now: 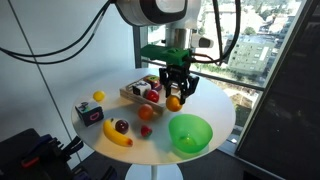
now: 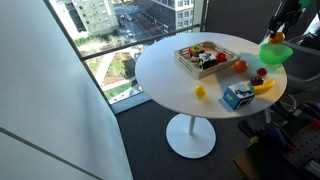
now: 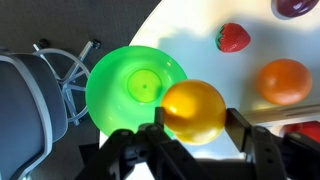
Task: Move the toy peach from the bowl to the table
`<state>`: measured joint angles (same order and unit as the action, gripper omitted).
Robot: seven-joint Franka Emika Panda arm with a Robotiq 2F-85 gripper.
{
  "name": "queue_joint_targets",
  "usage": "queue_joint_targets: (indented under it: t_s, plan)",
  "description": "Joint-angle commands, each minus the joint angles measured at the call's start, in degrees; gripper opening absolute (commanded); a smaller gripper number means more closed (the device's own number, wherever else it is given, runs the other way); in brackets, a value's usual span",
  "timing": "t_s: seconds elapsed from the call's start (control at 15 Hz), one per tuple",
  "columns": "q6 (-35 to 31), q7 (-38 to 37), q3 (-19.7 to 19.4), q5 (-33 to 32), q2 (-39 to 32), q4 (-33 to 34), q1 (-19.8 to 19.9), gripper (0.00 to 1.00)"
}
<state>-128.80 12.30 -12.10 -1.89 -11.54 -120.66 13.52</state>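
Wrist view: toy peach (image 3: 193,110), round, no long axis, clamped on both sides by the gripper (image 3: 195,126) and held in the air. Bowl (image 3: 125,90) lies below, toward the peach's left; an orange fruit lies toward its right. Judged next move: carry away from the bowl, lower, release.

In the wrist view the fingers (image 3: 243,128) cover the left and right edges of the toy peach (image 3: 193,108), and the peach hides the near rim of the bowl (image 3: 105,80). Beyond the fingertips, a dark red fruit (image 3: 298,7) is cut off by the top edge. In an exterior view the gripper (image 2: 279,33) can be seen with the peach between its jaws.
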Motion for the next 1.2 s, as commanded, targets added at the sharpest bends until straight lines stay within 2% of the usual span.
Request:
queue_joint_targets:
  t_s: [0.0,0.13,0.2,1.13]
  plan:
    - [0.15,-0.04,0.26,-0.08,0.01,0.1,0.26,0.63]
    - [0.15,-0.03,0.26,-0.08,0.01,0.1,0.26,0.63]
    - [-0.19,-0.35,0.27,-0.43,0.17,0.01,0.09,0.38]
    - [-0.42,2.43,6.15,1.0,2.52,-1.62,-4.69,0.38]
